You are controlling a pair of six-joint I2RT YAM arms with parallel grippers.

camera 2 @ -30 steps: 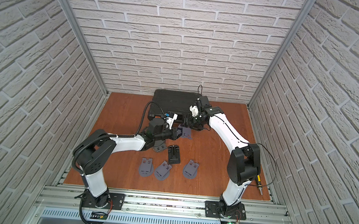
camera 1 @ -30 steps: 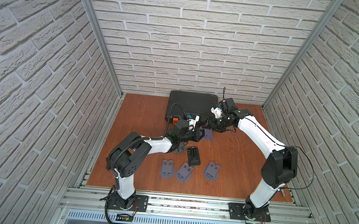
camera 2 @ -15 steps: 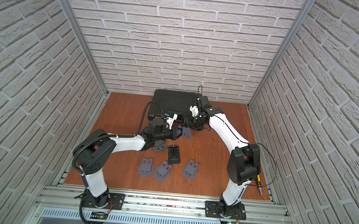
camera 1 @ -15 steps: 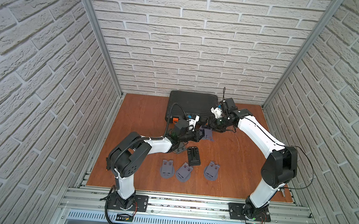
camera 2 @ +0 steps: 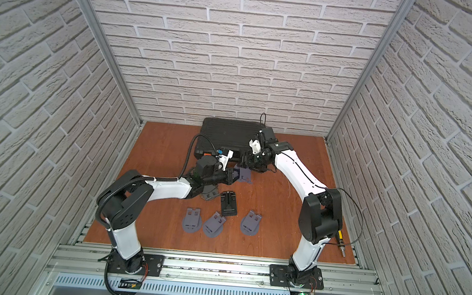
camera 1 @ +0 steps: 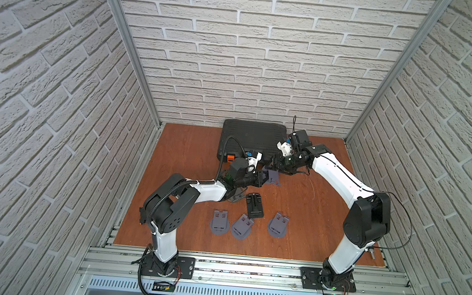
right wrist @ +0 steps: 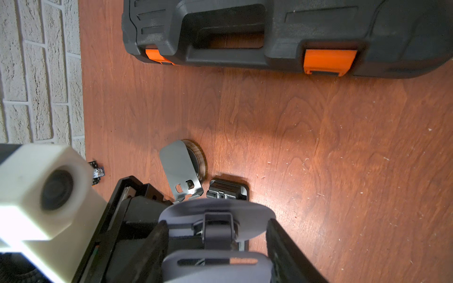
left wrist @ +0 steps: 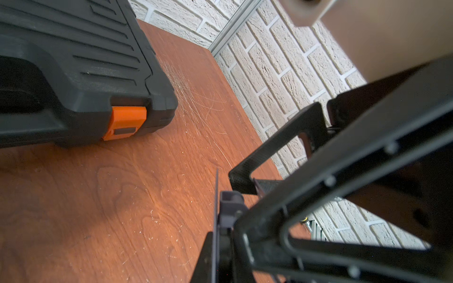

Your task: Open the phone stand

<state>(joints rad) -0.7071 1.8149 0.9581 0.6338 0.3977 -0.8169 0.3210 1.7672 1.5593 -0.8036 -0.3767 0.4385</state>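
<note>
Mid-unfolding near the case (camera 1: pixel 250 137), the stand (camera 1: pixel 273 177) is pinched by 1 plate in the left gripper (camera 1: pixel 261 179) and clasped across the other by the right gripper (right wrist: pixel 215 235), which must likely pivot it wider.

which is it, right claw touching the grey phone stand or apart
Touching. The right wrist view shows the phone stand wedged between the fingers of the right claw, its round plate meeting both inner faces with no gap.
</note>
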